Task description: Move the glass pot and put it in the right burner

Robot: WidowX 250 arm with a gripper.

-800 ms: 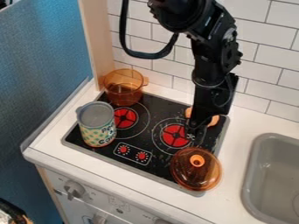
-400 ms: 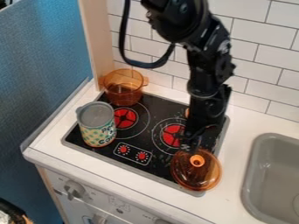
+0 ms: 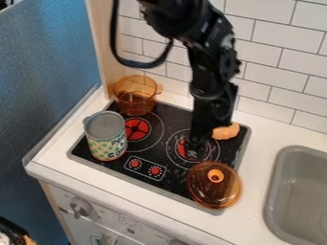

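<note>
Camera view, pot (image 3: 135, 98) left of end effector (image 3: 199, 145)

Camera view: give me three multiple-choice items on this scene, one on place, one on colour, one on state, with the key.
1. Where is the glass pot?
A) On the right burner
B) At the back left corner of the cooktop
C) In the sink

2. What colour is the knob on the glass lid?
A) Orange
B) Green
C) White

3. How is the can placed?
A) Lying on its side
B) Leaning on the lid
C) Standing upright

1: B, the pot stands behind the can, at that corner.
2: A, the knob shows bright orange.
3: C, its round top faces up and its printed side is vertical.
</note>
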